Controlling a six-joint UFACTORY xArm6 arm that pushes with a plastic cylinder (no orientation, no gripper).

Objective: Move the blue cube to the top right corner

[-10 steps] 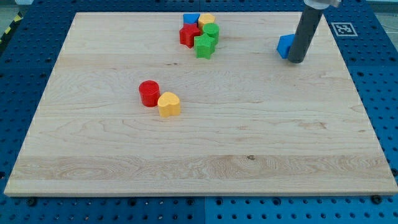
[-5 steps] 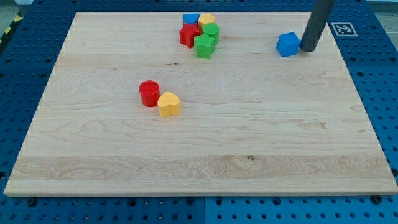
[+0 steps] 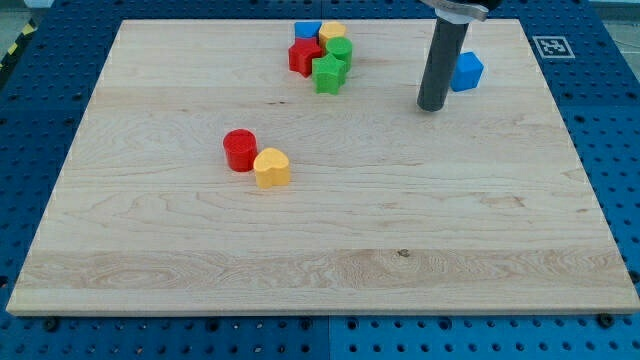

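A wooden desk (image 3: 320, 250) carries scattered blocks. The blue cube (image 3: 465, 71) sits toward the desk's two o'clock, short of the top right corner. My tip (image 3: 431, 106), a bare rod with no jaws to open or close, stands just beside the cube's eight o'clock side. Judged step: lining up. Next push should drive toward two o'clock.

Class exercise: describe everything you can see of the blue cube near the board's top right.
The blue cube is a small, matte, solid-blue block sitting flat on the wooden board, near the view's top right, short of the corner. Its left part is hidden behind the dark rod. My tip rests at its lower left; contact cannot be told. No other block is near it.
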